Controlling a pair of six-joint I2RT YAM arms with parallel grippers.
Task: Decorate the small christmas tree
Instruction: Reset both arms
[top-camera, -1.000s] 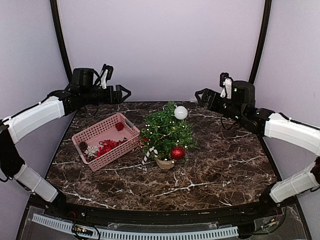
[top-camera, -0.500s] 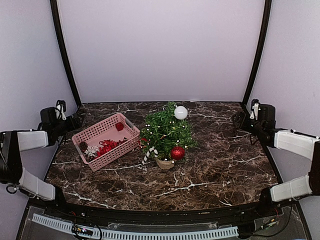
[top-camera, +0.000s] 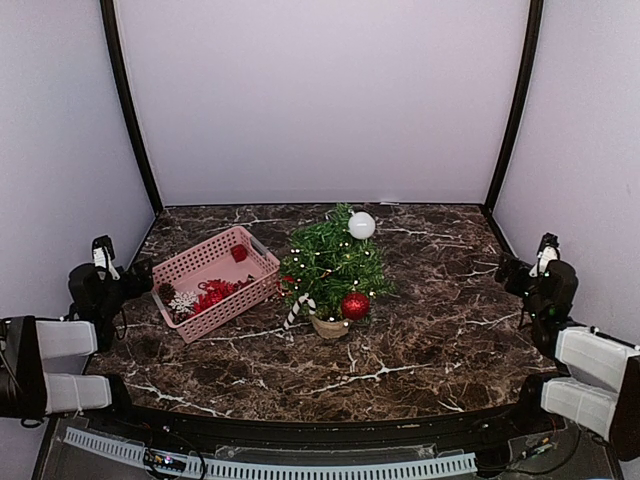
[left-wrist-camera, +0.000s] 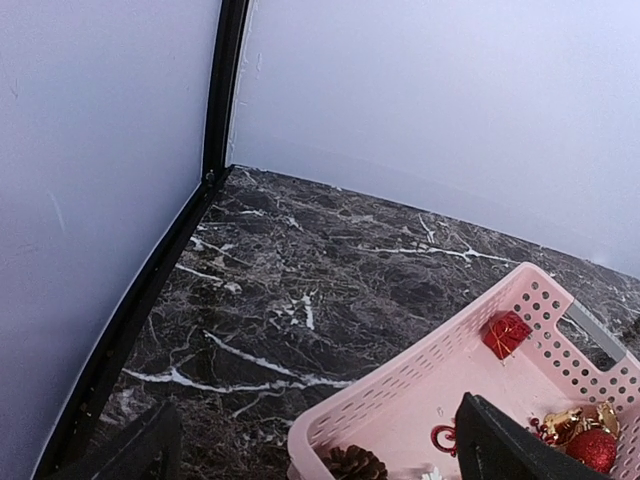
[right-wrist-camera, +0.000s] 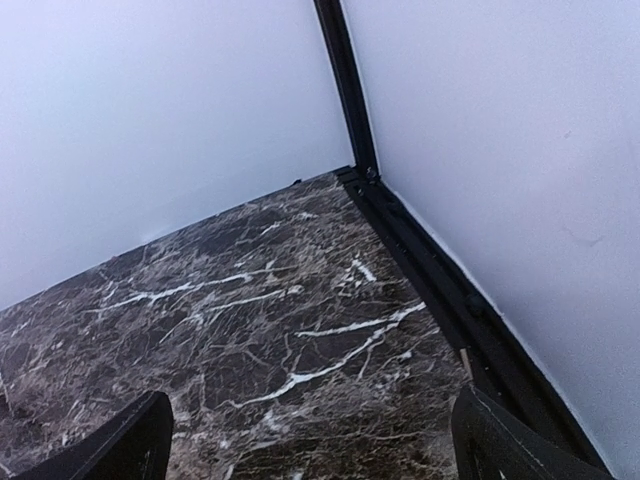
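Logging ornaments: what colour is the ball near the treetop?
The ball is white, clearest in the top external view.

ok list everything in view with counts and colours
small christmas tree: one, green, mid-table
white ball: one, white, high on tree
red ball: one, red, low on tree
candy cane: one, red-white, tree's lower left
basket: one, pink, left of tree
gift box: one, red, in basket
pine cone: one, brown, in basket
snowflake: one, white, in basket
table: one, dark marble, under everything
left pincer: one, black, left edge
right pincer: one, black, right edge

White arm covers (top-camera: 65, 340), black joints (top-camera: 95, 295), black left gripper (left-wrist-camera: 318, 430)
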